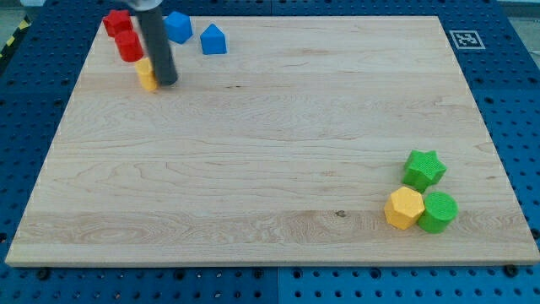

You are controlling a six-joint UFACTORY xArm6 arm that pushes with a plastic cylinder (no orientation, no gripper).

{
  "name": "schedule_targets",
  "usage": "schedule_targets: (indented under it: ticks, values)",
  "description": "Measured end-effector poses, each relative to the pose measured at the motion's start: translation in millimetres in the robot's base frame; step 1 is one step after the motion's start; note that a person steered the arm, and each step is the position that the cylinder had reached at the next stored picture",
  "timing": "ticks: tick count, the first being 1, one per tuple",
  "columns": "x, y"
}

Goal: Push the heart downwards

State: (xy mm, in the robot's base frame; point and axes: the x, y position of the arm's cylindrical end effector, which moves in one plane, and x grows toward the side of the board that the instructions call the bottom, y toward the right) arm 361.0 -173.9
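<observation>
My tip (166, 82) has bare board (253, 169) below and right; a yellow block (147, 74) touches its left, red blocks (123, 35) crowd above-left.

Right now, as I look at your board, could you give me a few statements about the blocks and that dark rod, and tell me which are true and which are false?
1. My tip is at the view's top left, right beside a small yellow block. True.
2. Two blue blocks sit at the view's bottom right. False: the blue blocks are near the view's top edge, right of the rod.
3. A green star, a yellow hexagon and a round green block are clustered at the view's bottom right. True.
4. The red blocks lie in the board's middle. False: they are at the view's top left corner, just left of the rod.
</observation>
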Motion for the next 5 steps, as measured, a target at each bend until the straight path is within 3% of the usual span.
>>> schedule_targets:
  ticks: [1,3,5]
  values:
    - [6,-1]
    - [-5,69]
    - [-34,28]
